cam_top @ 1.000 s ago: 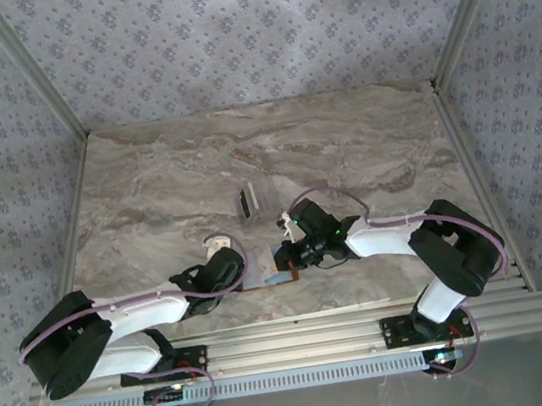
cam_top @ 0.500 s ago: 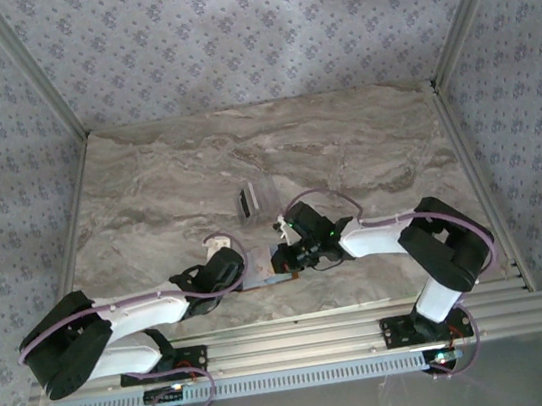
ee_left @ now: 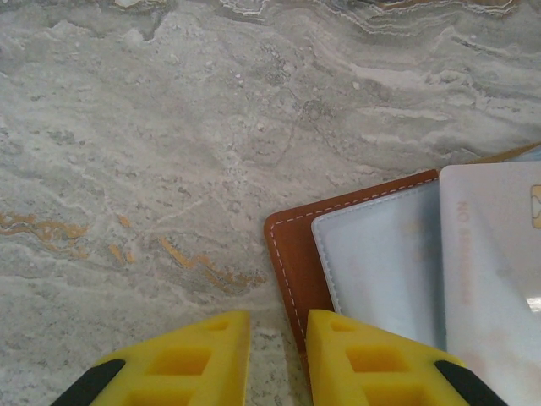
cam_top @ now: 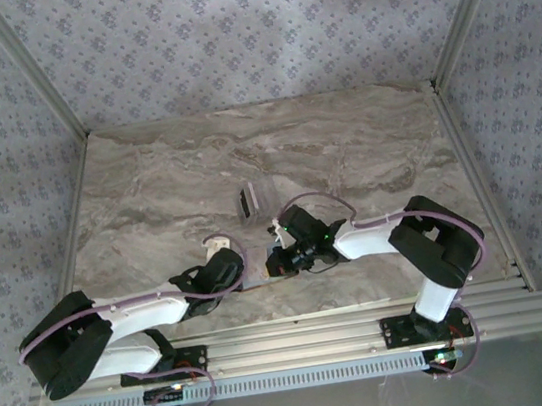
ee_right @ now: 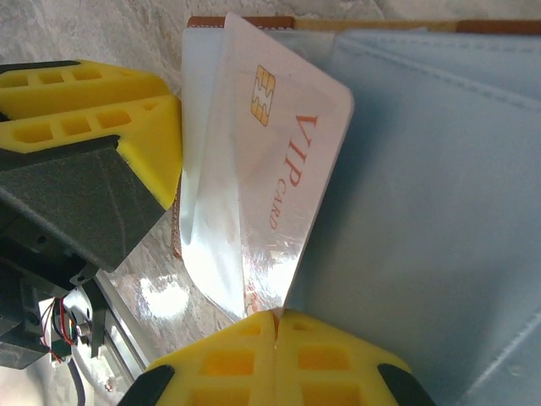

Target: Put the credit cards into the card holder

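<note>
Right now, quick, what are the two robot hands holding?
Left gripper: a little open, nothing between its fingers, at the card holder edge.
Right gripper: shut on a credit card.

Soft, even light fills the overhead view, with faint shadows under the arms on the table (cam_top: 147, 180). In the right wrist view glare whitens the lower credit card (ee_right: 279, 161), and the near fingers (ee_right: 220, 364) look slightly soft. The left wrist view is sharp.
</note>
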